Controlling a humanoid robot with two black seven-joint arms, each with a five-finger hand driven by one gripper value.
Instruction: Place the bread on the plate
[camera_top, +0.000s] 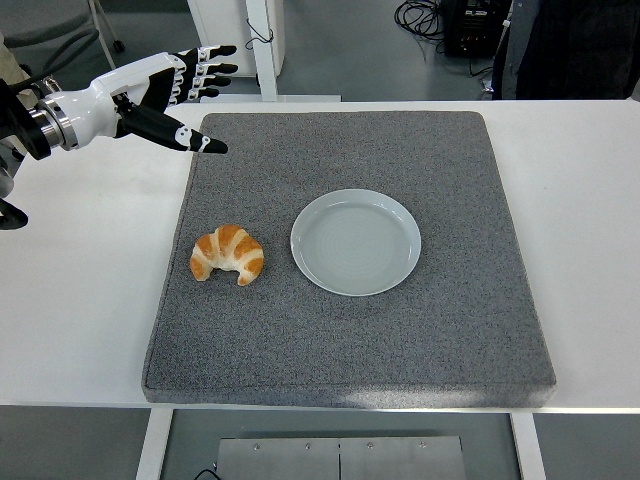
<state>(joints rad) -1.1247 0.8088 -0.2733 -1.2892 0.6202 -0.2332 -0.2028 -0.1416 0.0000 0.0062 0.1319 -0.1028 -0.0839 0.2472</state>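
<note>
We see a croissant lying on a grey mat, left of centre, just beside a pale empty plate but not touching it. In the upper left of the frame, the left hand hovers with fingers spread, holding nothing.

Bright even overhead light, sharp focus throughout, soft faint shadows, mild sheen on the pale round ceramic plate, white table near overexposed
</note>
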